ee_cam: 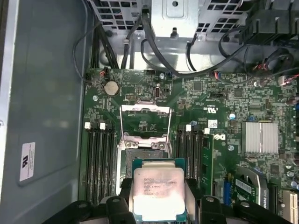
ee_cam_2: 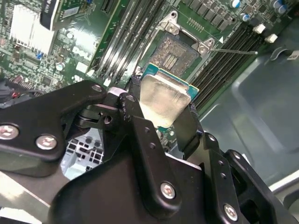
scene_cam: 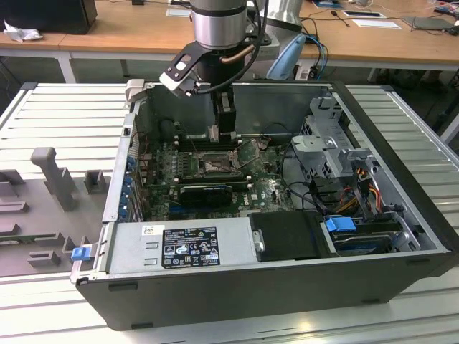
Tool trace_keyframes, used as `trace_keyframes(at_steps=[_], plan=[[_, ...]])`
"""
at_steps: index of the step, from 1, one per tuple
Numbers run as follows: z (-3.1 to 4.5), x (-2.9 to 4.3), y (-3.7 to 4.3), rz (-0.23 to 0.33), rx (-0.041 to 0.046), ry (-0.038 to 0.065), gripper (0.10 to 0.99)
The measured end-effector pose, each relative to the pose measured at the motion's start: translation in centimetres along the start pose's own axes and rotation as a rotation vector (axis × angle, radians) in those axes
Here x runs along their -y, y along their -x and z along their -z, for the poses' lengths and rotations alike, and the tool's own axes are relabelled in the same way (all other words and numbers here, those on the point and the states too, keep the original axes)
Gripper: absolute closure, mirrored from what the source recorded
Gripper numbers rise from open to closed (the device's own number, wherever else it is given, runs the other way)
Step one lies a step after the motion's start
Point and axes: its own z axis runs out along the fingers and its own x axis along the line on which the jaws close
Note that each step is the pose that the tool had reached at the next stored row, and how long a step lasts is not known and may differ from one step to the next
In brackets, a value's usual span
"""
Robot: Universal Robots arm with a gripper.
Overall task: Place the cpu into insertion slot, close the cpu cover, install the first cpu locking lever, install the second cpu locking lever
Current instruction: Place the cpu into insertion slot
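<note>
You have the cpu (ee_cam_2: 163, 100) between the fingers of your gripper (ee_cam_2: 162, 106), inside the case (scene_cam: 251, 287), hovering over the near edge of the slot (ee_cam_2: 180, 53) and apart from it. Beyond the slot from your tool, the cover (ee_cam: 145, 108) stands open. Memory banks (ee_cam: 100, 158) flank the slot on both sides of the tool.

From my end, everything sits on a silver ribbed metal bench (scene_cam: 64, 107), with slats running from the exterior view's left to its right. Smack in the middle is the black PC tower (scene_cam: 287, 287), lying flat on its side with the open side facing up. On the exterior view's left, just beside the tower, a grey moulded fixture tray (scene_cam: 43, 229) lies flat on the slats. A chunky grey post (scene_cam: 54, 175) stands upright on it, with a lower grey block (scene_cam: 95, 180) near it.
</note>
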Motion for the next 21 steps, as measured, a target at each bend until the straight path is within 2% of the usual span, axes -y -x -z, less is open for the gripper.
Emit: trace_keyframes(at_steps=[5,6,8,13,15,17,21], plan=[[-1.04,0.1,0.02,0.0,0.0,0.0,0.557],[-1.46,0.14,0.02,0.0,-0.0001,0.0,0.557],[-1.6,0.18,0.02,0.0,0.0,0.001,0.557],[-2.71,0.46,-0.01,0.0,0.0001,0.002,0.557],[-3.42,0.59,-0.1,-0.003,0.0003,0.002,0.557],[-3.78,0.62,-0.12,-0.024,0.0022,0.003,0.557],[-5.44,1.22,-0.8,-0.033,0.0031,0.003,0.557]])
